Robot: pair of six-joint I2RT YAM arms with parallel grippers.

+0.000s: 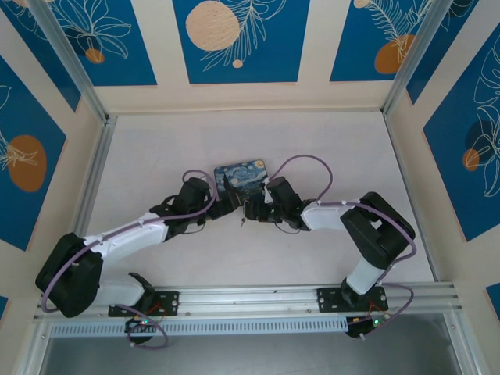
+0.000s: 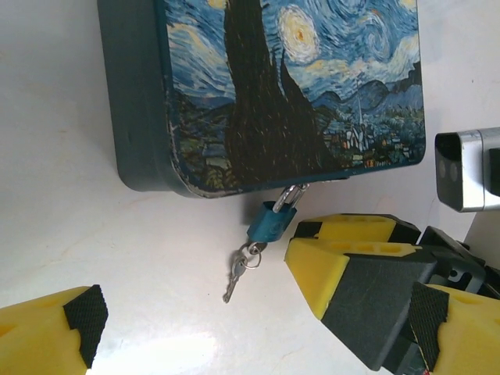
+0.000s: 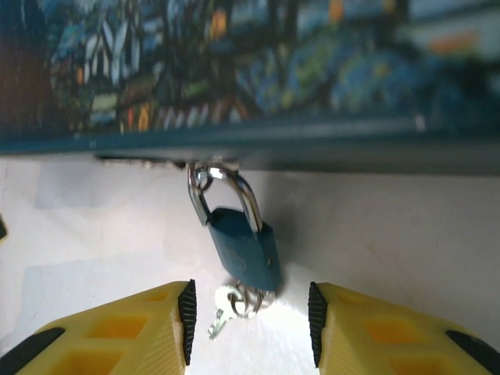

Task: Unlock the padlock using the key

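The small teal padlock hangs by its metal shackle from the front edge of the painted tin and rests on the white table. A ring at its base carries the key, which lies flat on the table, also seen from the left wrist as the key below the padlock. My right gripper is open, its black pads on either side of the padlock's base and the key ring, touching neither. My left gripper is wide open, well above the table just short of the key, with nothing between its fingers.
The tin lies mid-table with both grippers meeting at its near edge: left gripper, right gripper. The right gripper's yellow finger sits close to the padlock's right. Metal frame rails and patterned walls ring the white table.
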